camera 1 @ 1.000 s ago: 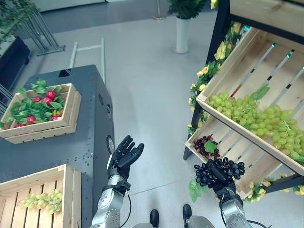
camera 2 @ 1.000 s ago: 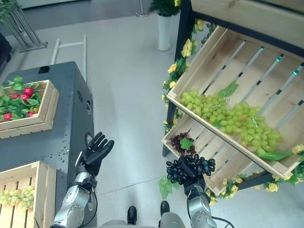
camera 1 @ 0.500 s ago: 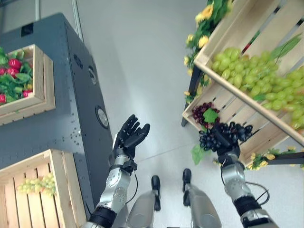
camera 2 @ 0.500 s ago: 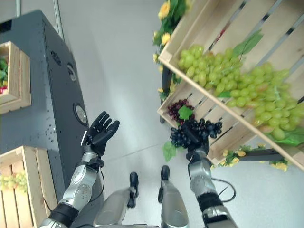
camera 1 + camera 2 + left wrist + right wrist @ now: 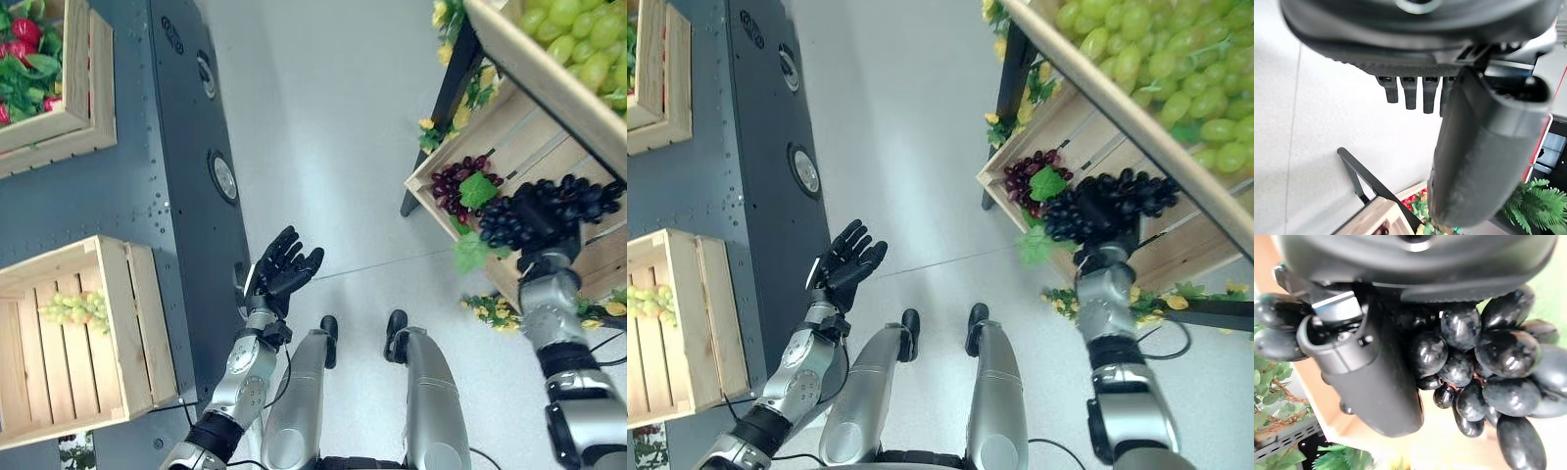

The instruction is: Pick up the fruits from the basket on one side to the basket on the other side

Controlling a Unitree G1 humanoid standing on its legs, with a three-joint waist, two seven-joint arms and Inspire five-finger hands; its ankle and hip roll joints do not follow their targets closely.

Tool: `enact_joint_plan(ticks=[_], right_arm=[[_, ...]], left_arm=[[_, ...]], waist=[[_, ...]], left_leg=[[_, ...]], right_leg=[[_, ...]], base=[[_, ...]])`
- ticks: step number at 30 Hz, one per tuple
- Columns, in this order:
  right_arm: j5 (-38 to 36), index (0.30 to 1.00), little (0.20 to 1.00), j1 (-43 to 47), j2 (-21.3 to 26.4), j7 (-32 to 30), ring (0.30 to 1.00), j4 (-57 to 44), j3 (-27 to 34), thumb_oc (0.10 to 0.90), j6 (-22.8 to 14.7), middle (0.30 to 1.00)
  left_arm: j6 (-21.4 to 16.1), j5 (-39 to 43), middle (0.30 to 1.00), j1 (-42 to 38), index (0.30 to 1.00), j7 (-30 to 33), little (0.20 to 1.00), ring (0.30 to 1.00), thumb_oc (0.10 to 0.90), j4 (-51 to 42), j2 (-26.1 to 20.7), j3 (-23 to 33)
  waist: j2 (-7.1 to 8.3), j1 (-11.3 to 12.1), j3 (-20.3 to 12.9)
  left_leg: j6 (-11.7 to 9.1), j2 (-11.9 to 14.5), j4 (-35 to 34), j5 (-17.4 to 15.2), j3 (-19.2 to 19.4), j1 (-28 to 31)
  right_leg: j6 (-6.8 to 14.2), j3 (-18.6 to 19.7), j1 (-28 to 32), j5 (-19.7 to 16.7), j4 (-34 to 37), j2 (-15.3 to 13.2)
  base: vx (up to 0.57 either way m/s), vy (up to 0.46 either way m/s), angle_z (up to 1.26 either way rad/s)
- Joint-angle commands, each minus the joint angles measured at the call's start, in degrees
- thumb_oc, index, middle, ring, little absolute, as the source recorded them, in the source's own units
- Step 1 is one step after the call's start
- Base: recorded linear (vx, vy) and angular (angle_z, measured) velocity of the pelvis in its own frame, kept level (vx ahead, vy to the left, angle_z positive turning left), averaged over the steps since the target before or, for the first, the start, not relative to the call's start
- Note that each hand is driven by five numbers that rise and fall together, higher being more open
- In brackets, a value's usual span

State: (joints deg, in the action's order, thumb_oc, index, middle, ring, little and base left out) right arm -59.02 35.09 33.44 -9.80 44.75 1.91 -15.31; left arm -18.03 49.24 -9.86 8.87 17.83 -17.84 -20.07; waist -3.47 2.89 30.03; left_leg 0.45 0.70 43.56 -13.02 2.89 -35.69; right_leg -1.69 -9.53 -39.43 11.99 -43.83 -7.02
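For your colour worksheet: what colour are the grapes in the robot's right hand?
Glossy black grapes, best seen in the right wrist view.

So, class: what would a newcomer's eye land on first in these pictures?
Probably the bunch of black grapes clutched in the right hand, held up before the lower crate of the wooden rack. Then the left hand, open and raised beside the dark grey cabinet.
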Motion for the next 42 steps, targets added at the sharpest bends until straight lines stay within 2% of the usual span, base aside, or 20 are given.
enact_joint_plan(ticks=[1, 2, 5, 6, 9, 10, 12, 15, 18, 24, 29, 30, 31, 34, 35, 42], right_arm=[[-0.64, 0.3, 0.3, 4.48, 7.72, -2.27, 0.3, -0.72, 3.73, 0.4, -2.16, 0.3], [1.21, 0.3, 0.3, 6.06, 9.62, -3.64, 0.3, 1.48, 3.34, 0.4, 0.17, 0.3], [13.27, 0.3, 0.3, 9.25, 16.31, -9.34, 0.3, 6.0, -0.38, 0.4, 7.91, 0.3], [13.29, 0.3, 0.3, 9.34, 16.32, -9.36, 0.3, 6.03, -0.45, 0.4, 7.93, 0.3], [32.68, 0.3, 0.3, 13.87, 23.55, -14.66, 0.3, 12.49, -7.22, 0.4, 16.91, 0.3], [35.82, 0.3, 0.3, 15.07, 25.09, -15.47, 0.3, 13.48, -9.14, 0.4, 19.24, 0.3], [41.07, 0.3, 0.3, 17.18, 27.14, -15.3, 0.3, 15.01, -13.03, 0.4, 23.57, 0.3], [43.68, 0.3, 0.3, 20.33, 28.75, -14.07, 0.3, 16.8, -16.95, 0.4, 28.54, 0.3], [53.59, 0.3, 0.3, 24.7, 29.93, -10.8, 0.3, 19.38, -22.53, 0.4, 33.57, 0.3], [61.6, 0.3, 0.3, 28.85, 30.67, -8.99, 0.3, 21.55, -29.14, 0.4, 37.39, 0.3], [64.38, 0.3, 0.3, 30.84, 30.8, -10.75, 0.3, 22.31, -31.35, 0.4, 37.67, 0.3], [64.49, 0.321, 0.321, 30.94, 30.82, -10.88, 0.321, 22.3, -31.37, 0.414, 37.63, 0.321], [64.88, 0.451, 0.451, 31.13, 31.01, -11.21, 0.451, 22.18, -31.18, 0.5, 37.22, 0.451], [65.32, 0.465, 0.465, 31.49, 31.08, -11.72, 0.465, 22.08, -31.48, 0.51, 37.11, 0.465], [64.04, 0.9, 0.9, 31.51, 31.1, -12.25, 0.9, 21.9, -31.49, 0.8, 37.12, 0.9], [56.79, 0.9, 0.9, 29.85, 29.73, -13.16, 0.9, 21.72, -28.41, 0.8, 36.5, 0.9]], left_arm=[[-3.01, 0.8, 0.9, 0.46, 0.9, -0.15, 0.9, 0.9, 0.8, -10.03, -4.28, -1.77], [-2.6, 0.63, 0.9, 0.1, 0.9, -0.01, 0.9, 0.9, 0.8, -10.7, -4.96, -2.16], [-2.2, 0.53, 0.9, -0.2, 0.9, 1.0, 0.9, 0.9, 0.8, -12.68, -7.04, -2.38], [-2.19, 0.53, 0.9, -0.21, 0.9, 1.0, 0.9, 0.9, 0.8, -12.69, -7.02, -2.34], [-2.7, 0.78, 0.9, 0.16, 0.9, 1.79, 0.9, 0.9, 0.8, -13.18, -8.6, -2.83], [-2.87, 0.82, 0.9, 0.19, 0.9, 1.89, 0.9, 0.9, 0.8, -13.35, -8.98, -3.0], [-3.3, 0.94, 0.9, 0.43, 0.9, 1.99, 0.9, 0.9, 0.8, -13.67, -9.63, -3.59], [-3.61, 0.77, 0.9, 0.88, 0.9, 2.15, 0.9, 0.9, 0.8, -14.51, -10.09, -3.99], [-3.67, 1.46, 0.9, 1.02, 0.9, 1.28, 0.9, 0.9, 0.8, -14.89, -10.94, -3.94], [-3.8, 1.48, 0.9, 1.18, 0.9, 0.05, 0.9, 0.9, 0.8, -14.99, -11.17, -4.22], [-3.4, 1.52, 0.9, 1.39, 0.9, -0.48, 0.9, 0.9, 0.8, -15.23, -11.24, -3.9], [-3.36, 1.53, 0.9, 1.41, 0.9, -0.51, 0.9, 0.9, 0.8, -15.23, -11.23, -3.88], [-2.98, 1.87, 0.9, 1.45, 0.9, -0.88, 0.9, 0.9, 0.8, -15.42, -11.35, -3.46], [-2.66, 2.1, 0.9, 1.71, 0.9, -1.39, 0.9, 0.9, 0.8, -15.61, -11.04, -3.14], [-2.49, 2.38, 0.9, 1.8, 0.9, -1.57, 0.9, 0.9, 0.8, -15.62, -10.99, -3.02], [-2.64, 2.65, 0.9, 1.4, 0.9, -2.24, 0.9, 0.9, 0.8, -15.15, -10.46, -2.96]], waist=[[1.01, 1.13, -1.47], [1.01, 1.51, -1.19], [1.15, 2.23, -0.65], [1.12, 2.2, -0.66], [1.25, 2.63, -0.23], [1.26, 2.7, -0.23], [1.26, 3.05, -0.25], [1.12, 3.29, -0.23], [0.89, 3.81, -0.23], [0.78, 4.44, -0.23], [0.56, 4.89, -0.23], [0.55, 4.9, -0.23], [0.51, 4.93, -0.23], [0.37, 5.08, -0.24], [0.31, 5.11, -0.23], [0.25, 4.96, -0.24]], left_leg=[[5.12, -3.6, 2.04, -1.87, 2.06, -1.12], [5.23, -3.6, 2.79, -1.99, 2.0, -1.95], [5.55, -3.45, 3.8, -2.11, 2.07, -3.82], [5.55, -3.44, 3.84, -2.13, 2.06, -3.88], [5.52, -3.09, 4.37, -1.79, 1.81, -5.4], [5.5, -3.13, 4.36, -1.7, 1.67, -5.83], [5.26, -3.35, 3.98, -2.39, 1.25, -5.57], [5.34, -3.51, 3.28, -2.37, 1.24, -5.98], [5.26, -3.7, 2.64, -2.1, 1.17, -6.43], [4.96, -3.87, 1.44, -1.3, 1.03, -6.05], [4.74, -4.07, 0.29, -0.49, 0.88, -5.07], [4.71, -4.07, 0.27, -0.45, 0.88, -5.03], [4.66, -4.19, 0.04, -0.04, 0.91, -4.99], [4.54, -4.27, -0.37, 0.27, 1.02, -4.47], [4.49, -4.23, -0.33, 0.04, 1.05, -4.11], [4.55, -4.21, -0.39, -0.18, 1.33, -3.25]], right_leg=[[-2.65, -3.02, 4.91, 0.82, -1.68, -0.81], [-2.58, -3.17, 4.06, 0.71, -2.33, -0.97], [-2.38, -3.81, 2.25, 0.21, -3.03, -1.19], [-2.38, -3.82, 2.21, 0.21, -3.04, -1.19], [-2.19, -4.1, 0.85, -0.25, -3.42, -1.17], [-2.16, -4.12, 0.4, -0.24, -3.66, -1.1], [-1.41, -3.76, 0.6, 0.02, -3.28, -0.77], [-1.29, -3.96, 0.09, -0.14, -3.08, -0.72], [-1.14, -4.22, -0.41, -0.34, -2.8, -0.76], [-1.16, -4.69, -0.13, -0.25, -2.51, -0.81], [-1.25, -5.02, 0.79, -0.12, -2.08, -0.87], [-1.26, -5.03, 0.83, -0.09, -2.08, -0.88], [-1.4, -5.2, 0.89, -0.04, -2.01, -0.95], [-1.53, -5.25, 1.32, 0.14, -1.77, -0.93], [-1.5, -5.18, 1.58, 0.41, -1.89, -0.92], [-1.75, -5.07, 2.05, 0.98, -2.35, -0.88]], base=[[0.01, -0.071, 0.09], [0.0, -0.081, 0.08], [-0.01, -0.084, 0.09], [-0.01, -0.041, 0.04], [-0.01, -0.06, 0.05], [0.03, -0.051, 0.07], [0.03, -0.033, 0.1], [-0.02, -0.013, 0.04], [-0.03, -0.017, 0.02], [-0.02, -0.011, 0.01], [0.0, 0.0, 0.0], [-0.02, -0.029, 0.03], [-0.02, -0.018, 0.05], [-0.02, -0.006, 0.09], [-0.01, 0.003, 0.09], [0.0, 0.001, 0.02]])
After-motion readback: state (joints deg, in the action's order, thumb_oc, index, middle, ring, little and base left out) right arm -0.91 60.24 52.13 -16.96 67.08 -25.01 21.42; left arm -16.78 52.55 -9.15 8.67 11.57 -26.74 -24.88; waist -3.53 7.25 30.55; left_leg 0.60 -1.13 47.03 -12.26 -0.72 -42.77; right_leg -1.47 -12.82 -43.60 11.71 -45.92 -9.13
